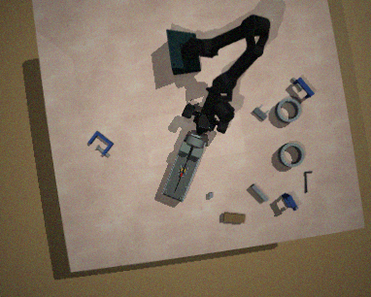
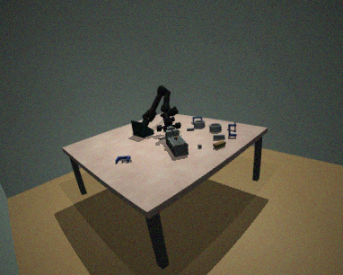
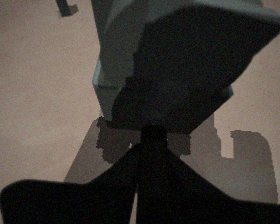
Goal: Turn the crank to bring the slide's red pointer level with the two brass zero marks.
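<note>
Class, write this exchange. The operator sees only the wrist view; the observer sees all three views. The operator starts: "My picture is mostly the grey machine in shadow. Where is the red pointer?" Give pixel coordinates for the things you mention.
Observer: The top view shows the red pointer [image 1: 182, 174] on the upper face of the grey crank machine [image 1: 172, 188] [image 2: 179, 148] [image 3: 122, 37], very near the brass marks. I cannot tell whether it is exactly level.

Operator: Which end of the machine is the tool [image 1: 201, 131] [image 2: 169, 129] [image 3: 149, 150] at?

Observer: The end nearer the arm's dark green base [image 1: 177, 70] [image 2: 136, 128].

Operator: Does anything wooden lie nearby?

Observer: Yes, a brown wooden block [image 1: 233, 217] [image 2: 219, 145] lies beyond the machine's far end, off to the right in the top view, not touching it.
</note>
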Controlling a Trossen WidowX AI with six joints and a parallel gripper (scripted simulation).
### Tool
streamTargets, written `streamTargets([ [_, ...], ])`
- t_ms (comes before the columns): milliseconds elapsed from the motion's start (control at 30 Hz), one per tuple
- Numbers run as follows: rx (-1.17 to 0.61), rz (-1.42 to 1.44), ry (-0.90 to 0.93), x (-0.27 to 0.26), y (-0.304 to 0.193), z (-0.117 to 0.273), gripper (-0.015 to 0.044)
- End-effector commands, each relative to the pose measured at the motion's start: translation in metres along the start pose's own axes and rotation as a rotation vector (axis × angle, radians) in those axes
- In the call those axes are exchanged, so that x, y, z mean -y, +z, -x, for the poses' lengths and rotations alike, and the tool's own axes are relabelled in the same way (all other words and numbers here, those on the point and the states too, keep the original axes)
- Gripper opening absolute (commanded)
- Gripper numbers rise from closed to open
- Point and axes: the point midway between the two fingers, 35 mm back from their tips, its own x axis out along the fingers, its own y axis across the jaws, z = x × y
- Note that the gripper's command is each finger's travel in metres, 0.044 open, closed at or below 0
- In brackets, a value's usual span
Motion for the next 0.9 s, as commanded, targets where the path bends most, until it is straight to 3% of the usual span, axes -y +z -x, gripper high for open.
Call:
streamTargets([
  [0,-0.001,0.009,0.026,-0.0091,0.0009,0.0012,0.0],
  [867,-0.001,0.009,0.026,-0.0119,0.0019,0.0025,0.0],
])
